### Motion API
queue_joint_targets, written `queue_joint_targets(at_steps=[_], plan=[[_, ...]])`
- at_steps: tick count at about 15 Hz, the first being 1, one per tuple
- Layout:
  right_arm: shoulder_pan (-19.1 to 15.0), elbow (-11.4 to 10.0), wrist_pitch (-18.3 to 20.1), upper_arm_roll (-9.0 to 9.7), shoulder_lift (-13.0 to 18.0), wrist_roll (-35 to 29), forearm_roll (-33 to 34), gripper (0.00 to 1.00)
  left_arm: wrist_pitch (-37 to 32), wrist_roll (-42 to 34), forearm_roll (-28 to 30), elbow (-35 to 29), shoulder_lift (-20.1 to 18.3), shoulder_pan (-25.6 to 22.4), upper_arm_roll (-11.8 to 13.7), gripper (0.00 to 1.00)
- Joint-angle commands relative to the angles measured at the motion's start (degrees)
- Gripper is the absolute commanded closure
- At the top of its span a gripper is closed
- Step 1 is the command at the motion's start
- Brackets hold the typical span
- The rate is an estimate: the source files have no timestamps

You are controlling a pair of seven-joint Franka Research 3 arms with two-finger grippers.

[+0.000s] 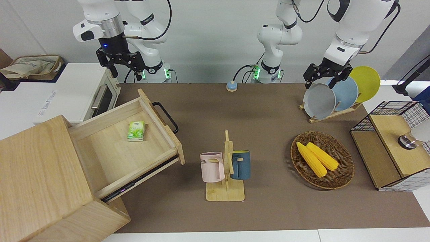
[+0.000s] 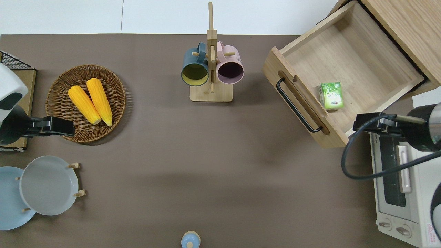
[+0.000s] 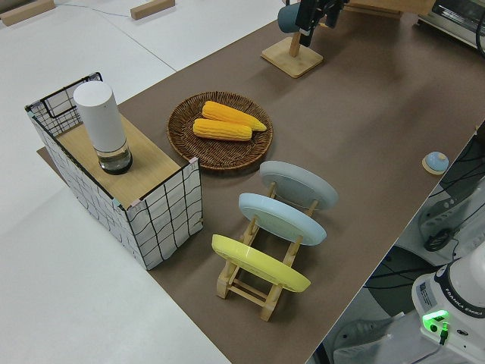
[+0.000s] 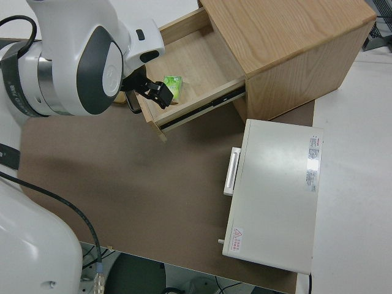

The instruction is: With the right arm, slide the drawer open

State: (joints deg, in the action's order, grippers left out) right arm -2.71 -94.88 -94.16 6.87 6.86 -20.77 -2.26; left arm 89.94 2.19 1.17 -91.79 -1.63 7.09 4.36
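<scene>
The light-wood drawer (image 1: 111, 158) stands pulled far out of its big wooden box (image 1: 37, 178). Its black bar handle (image 1: 167, 117) is free. A small green carton (image 1: 136, 131) lies inside the drawer. The drawer (image 2: 348, 65), handle (image 2: 297, 106) and carton (image 2: 331, 95) also show in the overhead view. My right gripper (image 1: 123, 69) is open and empty, raised on its blue-lit wrist. It is apart from the handle, over the gap between the drawer's corner and the toaster oven. It also shows in the right side view (image 4: 153, 92). My left arm is parked.
A white toaster oven (image 1: 77, 90) stands beside the wooden box, nearer to the robots. A mug stand (image 1: 225, 168) with two mugs is mid-table. A basket of corn (image 1: 322, 159), a plate rack (image 1: 336, 95) and a wire-mesh cabinet (image 1: 389, 148) are toward the left arm's end.
</scene>
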Motion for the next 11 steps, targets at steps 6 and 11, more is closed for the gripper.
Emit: queue_joint_targets(at_steps=[6,11], plan=[[6.9,-0.9,-1.6,-7.14,-0.1,1.5,-0.9,0.007,-0.8,-0.1,-0.7,0.1,-0.5,0.2,0.1,0.0],[7.9,-0.8,-1.5,-8.02,-0.1,1.5,0.2,0.007,-0.8,-0.1,-0.7,0.1,-0.5,0.2,0.2,0.0]])
